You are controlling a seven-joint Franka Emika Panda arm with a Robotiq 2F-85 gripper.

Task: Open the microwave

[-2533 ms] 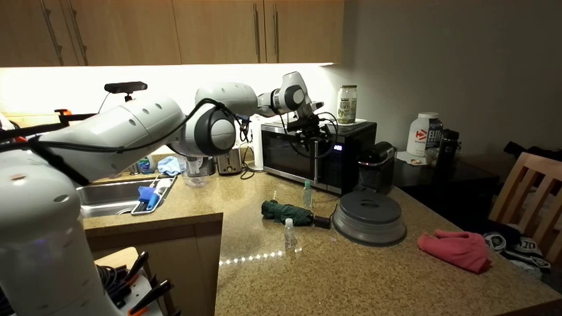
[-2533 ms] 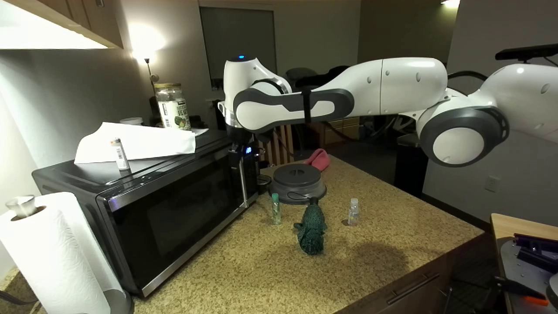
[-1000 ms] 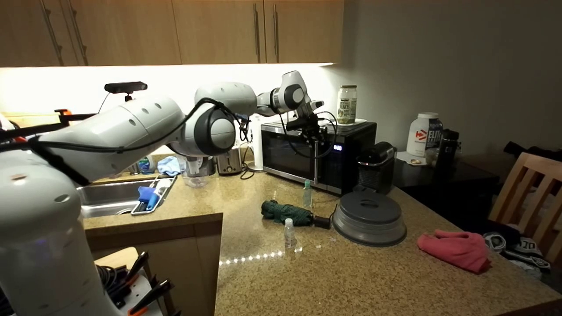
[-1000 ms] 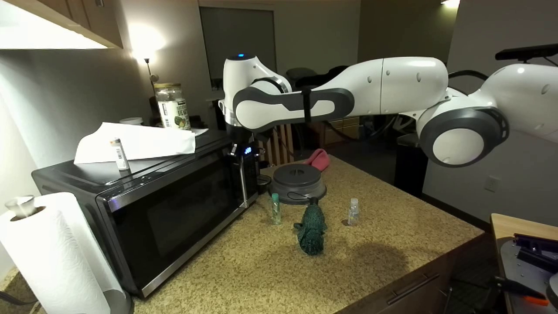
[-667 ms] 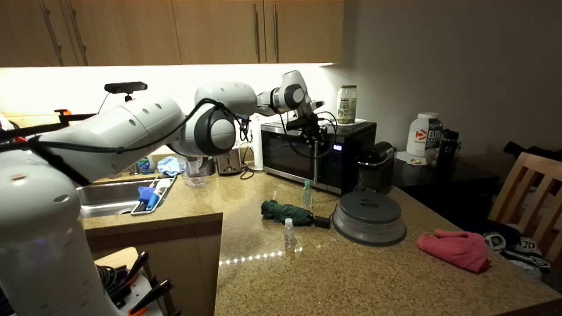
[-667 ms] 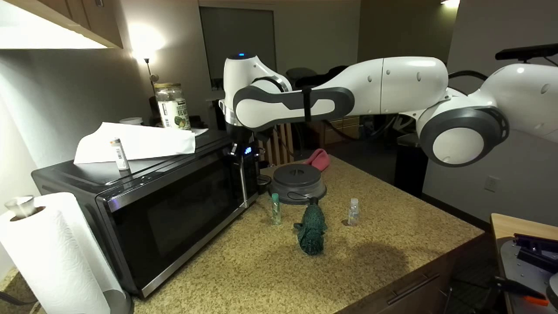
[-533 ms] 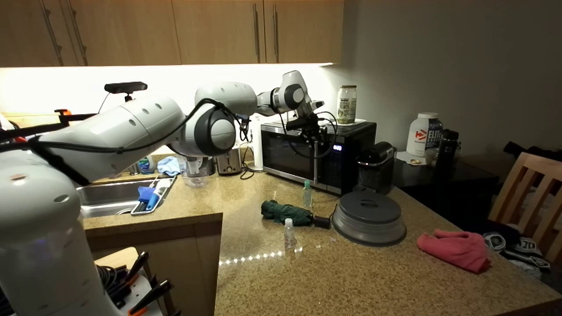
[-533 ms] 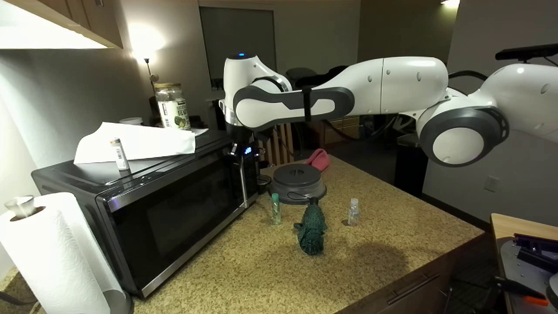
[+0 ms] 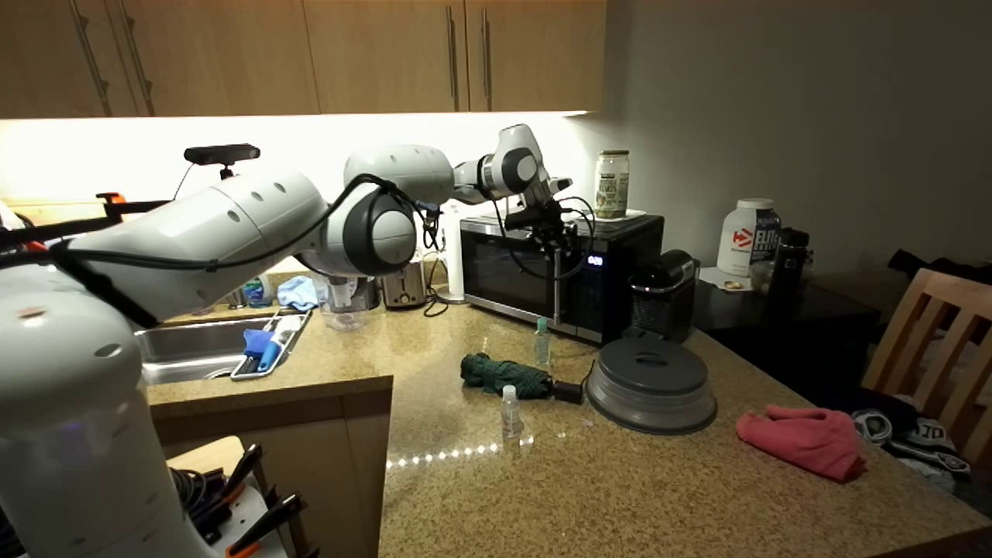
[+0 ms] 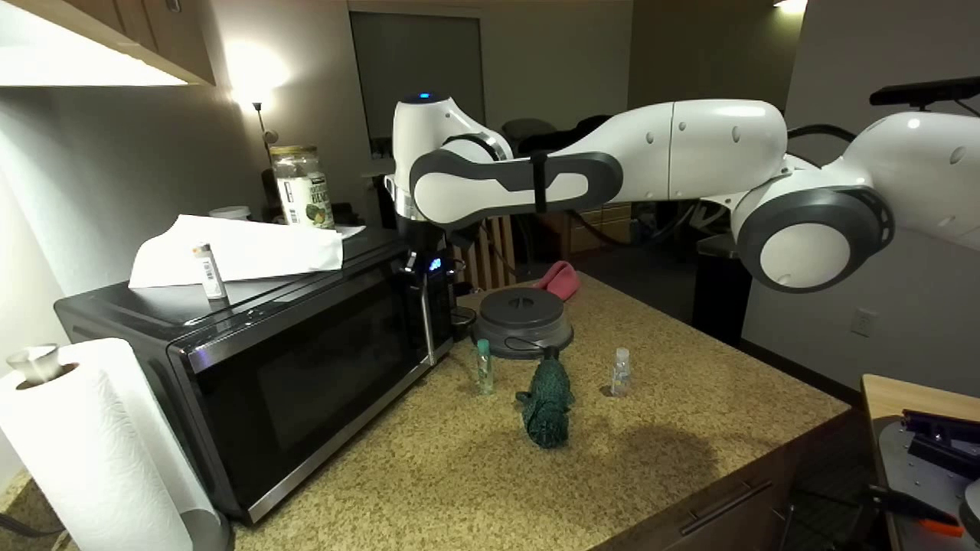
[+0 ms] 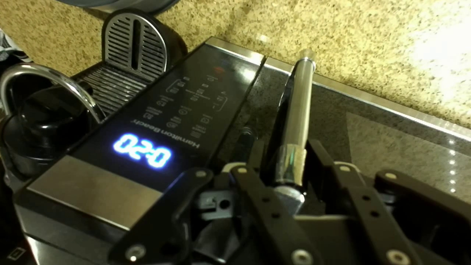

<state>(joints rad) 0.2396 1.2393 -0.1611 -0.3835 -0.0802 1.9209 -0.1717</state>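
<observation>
The pincer (image 11: pixel 289 158) is clamped on the upright metal handle (image 11: pixel 302 99) near its upper end, with one finger on each side. The handle belongs to the microwave (image 10: pixel 306 360), which stands at the far side of the bench (image 9: pixel 659 496) in an exterior view; its door (image 9: pixel 500 271) sits flush with the front (blue digits glow on the display (image 11: pixel 142 151) beside it, upside down in the wrist view). In an exterior view the arm (image 9: pixel 399 167) reaches across from the left.

On top of the microwave, in an exterior view, lies white paper (image 10: pixel 253 252) with a small white tube (image 10: pixel 209 272) standing just in front of it and a jar (image 10: pixel 305 191) beyond its right end. A paper roll (image 10: pixel 99 451) stands just left of the microwave in both exterior views, and a black coffee maker (image 9: pixel 666 293) just right of it.

Nearer on the bench, in an exterior view, a grey dome (image 9: pixel 651 380) sits in front of the coffee maker, with a green umbrella (image 9: pixel 508 377) lying to its left. A green-capped bottle (image 9: pixel 542 346) stands between the umbrella and the microwave, a clear bottle (image 9: pixel 511 415) on the umbrella's near side. A pink cloth (image 9: pixel 802 443) lies to the right of the dome. Farther left are a toaster (image 9: pixel 404 287) and a sink (image 9: pixel 182 349) with blue things (image 9: pixel 270 355) in a rack (image 9: pixel 252 376) at its right.
</observation>
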